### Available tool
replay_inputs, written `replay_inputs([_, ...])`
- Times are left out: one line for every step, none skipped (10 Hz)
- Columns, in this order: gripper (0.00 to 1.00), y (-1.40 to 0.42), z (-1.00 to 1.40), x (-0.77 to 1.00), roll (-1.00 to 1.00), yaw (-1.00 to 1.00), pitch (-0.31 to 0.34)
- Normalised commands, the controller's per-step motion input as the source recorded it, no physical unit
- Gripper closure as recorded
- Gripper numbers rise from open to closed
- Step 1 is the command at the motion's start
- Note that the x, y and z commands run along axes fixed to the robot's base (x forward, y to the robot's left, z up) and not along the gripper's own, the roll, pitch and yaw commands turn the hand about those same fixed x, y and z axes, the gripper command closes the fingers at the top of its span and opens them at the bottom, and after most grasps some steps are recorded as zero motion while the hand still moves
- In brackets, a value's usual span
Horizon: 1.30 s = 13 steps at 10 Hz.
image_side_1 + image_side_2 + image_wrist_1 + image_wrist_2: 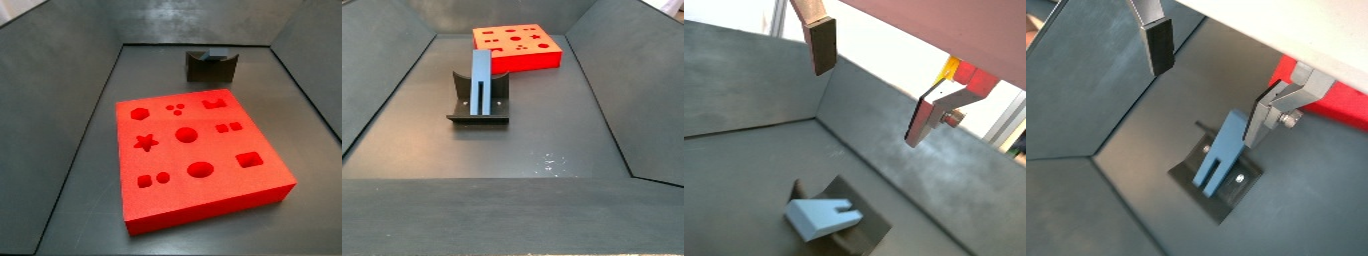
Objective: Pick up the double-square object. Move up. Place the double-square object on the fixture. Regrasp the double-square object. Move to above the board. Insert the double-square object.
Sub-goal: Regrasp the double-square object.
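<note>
So the hand (1213, 70) was up in the air above the fixture (1220, 180), fingers (1160, 45) spread wide apart with nothing between them. The double-square object (481, 82) was leaning upright in the fixture's notch, and in a side view the fixture (480, 100) sat on the dark counter (543, 140), with the board (517, 47) off at about 1 o'clock from it, near but not touching.

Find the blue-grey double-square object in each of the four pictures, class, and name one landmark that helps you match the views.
Wrist view: double-square object, below the open gripper.
Wrist view: it leans on the fixture.
Side view: only its top shows, above the fixture.
Side view: centre, upright.
Shared landmark: the fixture.
</note>
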Motion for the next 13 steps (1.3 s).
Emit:
replay_inputs([0.00, -0.05, -0.01, 0.11, 1.00, 0.13, 0.198])
replay_inputs([0.00, -0.05, -0.01, 0.11, 1.00, 0.18, 0.220])
replay_inputs([0.00, -0.05, -0.01, 0.11, 0.98, 0.23, 0.232])
replay_inputs([0.00, -0.05, -0.01, 0.12, 0.86, 0.24, 0.213])
replay_inputs([0.00, -0.06, -0.01, 0.12, 0.56, 0.26, 0.155])
replay_inputs([0.00, -0.06, -0.01, 0.12, 0.45, 0.26, 0.132])
replay_inputs([0.00, -0.04, 0.00, 0.12, 0.27, 0.25, 0.090])
replay_inputs([0.00, -0.05, -0.01, 0.10, 0.20, 0.24, 0.040])
replay_inputs([0.00, -0.05, -0.01, 0.09, 0.18, 0.22, 0.007])
replay_inputs([0.00, -0.05, -0.01, 0.09, 0.17, 0.20, 0.000])
replay_inputs([0.00, 0.04, -1.00, 0.03, 0.24, 0.14, -0.021])
replay_inputs([0.00, 0.04, -1.00, 0.04, 0.24, 0.11, -0.035])
replay_inputs([0.00, 0.03, -1.00, 0.04, 0.20, 0.09, -0.050])
